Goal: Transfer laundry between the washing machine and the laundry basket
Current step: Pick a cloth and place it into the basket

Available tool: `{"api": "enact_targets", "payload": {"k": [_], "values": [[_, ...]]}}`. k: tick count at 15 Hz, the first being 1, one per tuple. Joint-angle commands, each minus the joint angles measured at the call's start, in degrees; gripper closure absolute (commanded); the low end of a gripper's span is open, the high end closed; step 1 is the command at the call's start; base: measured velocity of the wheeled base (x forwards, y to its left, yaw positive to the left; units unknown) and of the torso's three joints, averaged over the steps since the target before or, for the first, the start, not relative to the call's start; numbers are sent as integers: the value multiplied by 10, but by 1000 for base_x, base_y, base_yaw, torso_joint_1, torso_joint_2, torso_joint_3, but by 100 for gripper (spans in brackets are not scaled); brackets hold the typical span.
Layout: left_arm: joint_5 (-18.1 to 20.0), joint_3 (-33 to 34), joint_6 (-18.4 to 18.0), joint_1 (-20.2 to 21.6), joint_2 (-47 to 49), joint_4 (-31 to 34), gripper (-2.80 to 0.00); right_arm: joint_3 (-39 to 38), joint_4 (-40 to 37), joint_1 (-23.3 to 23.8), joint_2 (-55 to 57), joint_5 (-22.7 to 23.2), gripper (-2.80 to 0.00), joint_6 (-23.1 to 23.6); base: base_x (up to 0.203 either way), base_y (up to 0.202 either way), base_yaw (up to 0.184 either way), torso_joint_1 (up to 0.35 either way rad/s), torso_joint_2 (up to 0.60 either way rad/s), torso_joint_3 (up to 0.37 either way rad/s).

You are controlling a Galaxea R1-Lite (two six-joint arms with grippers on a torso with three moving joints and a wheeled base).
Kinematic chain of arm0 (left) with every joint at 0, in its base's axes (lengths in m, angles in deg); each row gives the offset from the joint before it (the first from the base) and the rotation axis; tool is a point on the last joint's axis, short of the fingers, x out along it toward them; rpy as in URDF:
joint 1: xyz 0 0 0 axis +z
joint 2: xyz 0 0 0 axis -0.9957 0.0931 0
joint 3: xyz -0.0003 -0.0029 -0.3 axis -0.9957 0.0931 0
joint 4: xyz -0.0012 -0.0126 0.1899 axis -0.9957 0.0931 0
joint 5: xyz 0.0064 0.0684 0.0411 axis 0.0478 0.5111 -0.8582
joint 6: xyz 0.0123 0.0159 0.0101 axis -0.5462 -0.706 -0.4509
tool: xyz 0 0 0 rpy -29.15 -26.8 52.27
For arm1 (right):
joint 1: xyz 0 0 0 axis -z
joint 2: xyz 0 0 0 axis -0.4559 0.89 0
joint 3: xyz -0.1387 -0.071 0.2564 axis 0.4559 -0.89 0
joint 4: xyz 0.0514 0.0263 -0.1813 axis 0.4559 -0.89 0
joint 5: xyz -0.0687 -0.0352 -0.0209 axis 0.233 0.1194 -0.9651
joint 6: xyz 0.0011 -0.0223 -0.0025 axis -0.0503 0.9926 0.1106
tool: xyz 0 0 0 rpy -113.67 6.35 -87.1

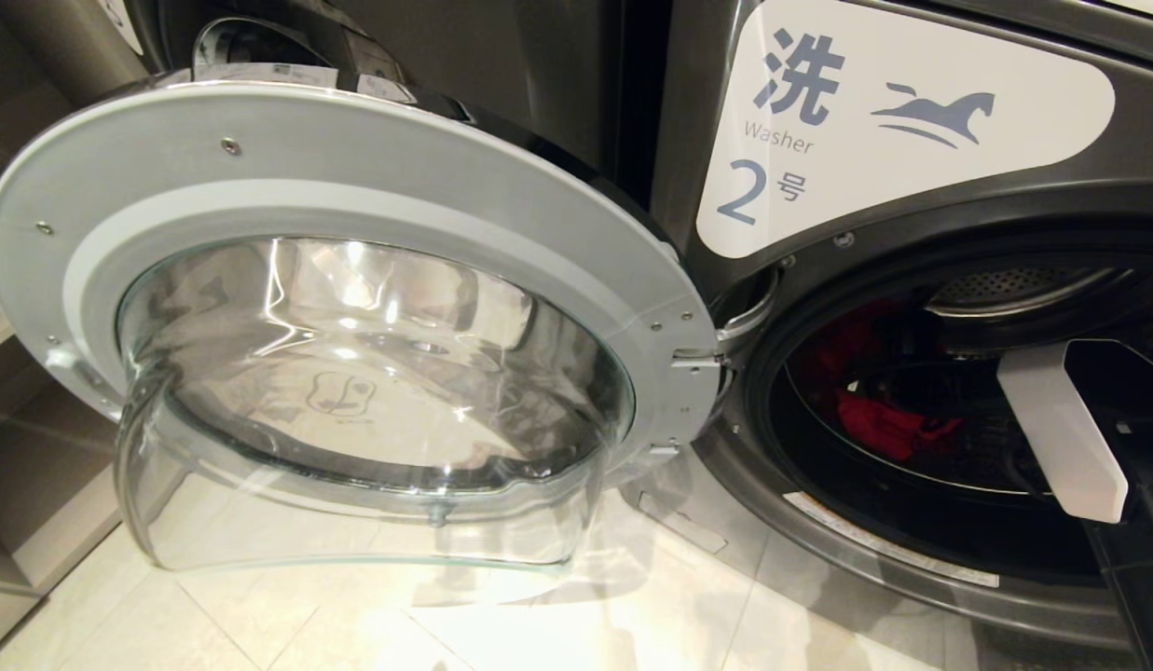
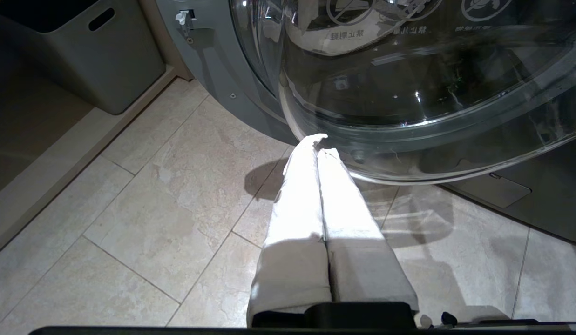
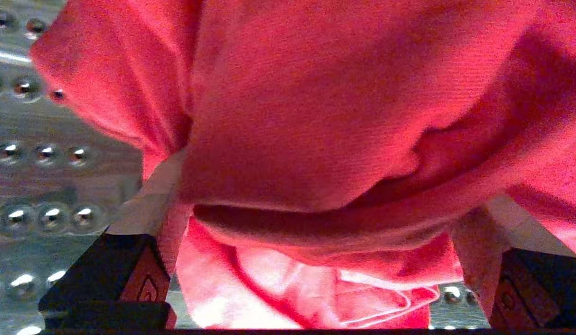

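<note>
On the tiled laundry-room floor [image 2: 143,218], washer [image 1: 874,121] number 2 stands with its round glass door [image 1: 352,335] swung wide to the robot's left. Inside the perforated steel drum [image 3: 31,153] lies a red garment [image 3: 315,116], a soft crumpled knit, bunched into heavy folds with a paler hem turned up underneath; from the head view it shows as a red heap [image 1: 888,424] low in the dark drum, with more red behind it. The right arm [image 1: 1065,429] reaches through the opening, its white shell at the drum's mouth. In the right wrist view the right pincer [image 3: 315,232] stands fully spread, its pale fingers [image 3: 148,200] wide apart, and the red cloth fills the gap between them and drapes over both, one fold sagging down toward the palm. The fingers have not closed on the fabric; whether the cloth presses on them or merely hangs in front cannot be told. A grey bin [image 2: 92,51] sits on a low ledge beside the washer. The left pincer [image 2: 318,144] hangs parked above the floor just under the door's glass bowl, its two white fingers pressed together and holding nothing.
</note>
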Motion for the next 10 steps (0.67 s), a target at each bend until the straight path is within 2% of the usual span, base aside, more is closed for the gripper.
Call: {"api": "enact_targets", "payload": {"k": [1,3,6,9,10], "values": [[0,23,0,0,1,-1,0,0,3,0,1,-1,-280,1,0,0,0,0,0,0],[0,23,0,0,1,-1,0,0,14,0,3,0,-280,2,0,0,0,0,0,0],[0,23,0,0,1,-1,0,0,19,0,4,-1,-280,30,0,0,0,0,0,0],[0,23,0,0,1,-1,0,0,19,0,5,-2,-280,31,0,0,0,0,0,0],[0,23,0,0,1,-1,0,0,21,0,8,-2,0,32,0,0,0,0,0,0]]}}
